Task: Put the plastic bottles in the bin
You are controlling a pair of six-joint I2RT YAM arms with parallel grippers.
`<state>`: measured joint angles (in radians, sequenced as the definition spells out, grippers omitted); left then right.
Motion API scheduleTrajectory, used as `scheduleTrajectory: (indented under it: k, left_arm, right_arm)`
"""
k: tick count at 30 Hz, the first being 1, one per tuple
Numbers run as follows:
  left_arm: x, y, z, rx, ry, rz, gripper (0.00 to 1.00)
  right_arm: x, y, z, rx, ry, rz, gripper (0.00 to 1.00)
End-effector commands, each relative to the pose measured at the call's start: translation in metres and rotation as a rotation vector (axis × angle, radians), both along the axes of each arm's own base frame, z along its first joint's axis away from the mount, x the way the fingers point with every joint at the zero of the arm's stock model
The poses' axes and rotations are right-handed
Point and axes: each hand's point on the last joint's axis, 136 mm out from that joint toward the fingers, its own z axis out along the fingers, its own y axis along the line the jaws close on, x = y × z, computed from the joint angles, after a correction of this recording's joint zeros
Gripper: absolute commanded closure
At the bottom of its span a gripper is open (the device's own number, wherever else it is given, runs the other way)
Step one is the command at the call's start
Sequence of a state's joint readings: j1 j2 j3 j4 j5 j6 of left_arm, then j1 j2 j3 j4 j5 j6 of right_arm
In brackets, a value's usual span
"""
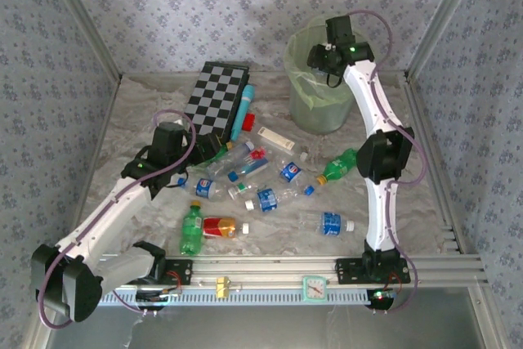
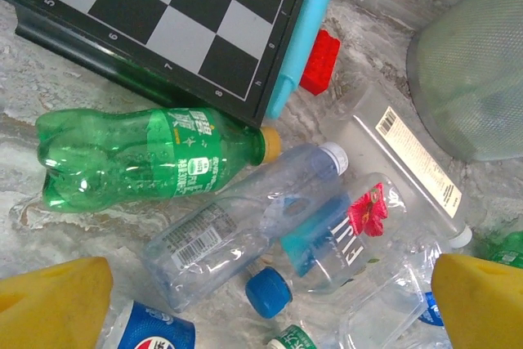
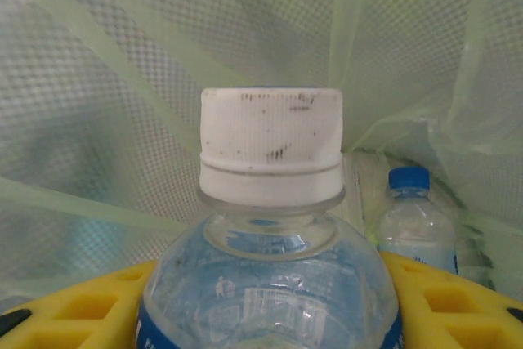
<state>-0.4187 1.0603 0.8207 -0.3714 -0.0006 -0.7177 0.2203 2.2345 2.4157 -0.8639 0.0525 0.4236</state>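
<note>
My right gripper (image 3: 265,308) is shut on a clear plastic bottle (image 3: 270,202) with a white cap and blue label, cap pointing into the bin (image 1: 319,79). The bin's pale-green liner (image 3: 122,79) surrounds it, and a blue-capped bottle (image 3: 417,218) lies inside. In the top view that gripper (image 1: 331,59) hangs over the bin's rim. My left gripper (image 2: 265,308) is open above the pile: a green bottle (image 2: 131,157), a clear barcode bottle (image 2: 221,230) and a red-flower bottle (image 2: 351,230). More bottles lie mid-table, green (image 1: 191,230), red-yellow (image 1: 221,226) and blue-labelled (image 1: 329,222).
A checkerboard (image 1: 214,96) lies at the back left with a cyan tube (image 1: 243,112) along its right edge and a red block (image 2: 319,61) beside it. A metal rail (image 1: 270,271) runs along the near edge. Patterned walls enclose the table.
</note>
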Motion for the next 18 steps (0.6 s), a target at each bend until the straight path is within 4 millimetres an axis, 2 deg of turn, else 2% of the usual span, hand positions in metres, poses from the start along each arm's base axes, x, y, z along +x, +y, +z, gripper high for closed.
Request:
scheduleTrajectory:
  k: [1,4,7,10,13,18]
  left_arm:
    - [0.001,0.004,0.005,0.017,-0.008,-0.004,0.00]
    - [0.004,0.002,0.005,0.019,-0.003,-0.006,0.00]
    - [0.006,0.001,0.006,0.021,-0.004,-0.009,0.00]
    - [0.007,0.000,0.008,0.022,-0.004,-0.011,0.00]
    - [0.007,0.001,0.008,0.030,0.000,-0.012,0.00]
    - [0.001,0.003,0.009,0.055,0.024,-0.031,0.00]
  right_arm:
    - [0.000,0.000,0.010,0.006,-0.006,0.031,0.41]
    - [0.001,0.002,0.017,0.020,-0.020,0.042,0.31]
    - [0.003,0.000,0.032,0.030,-0.057,0.041,0.21]
    - [0.001,-0.005,0.058,0.045,-0.110,0.038,0.15]
    - [-0.008,-0.011,0.087,0.054,-0.166,0.034,0.02]
    - [-0.036,-0.019,0.137,0.039,-0.249,0.048,0.00]
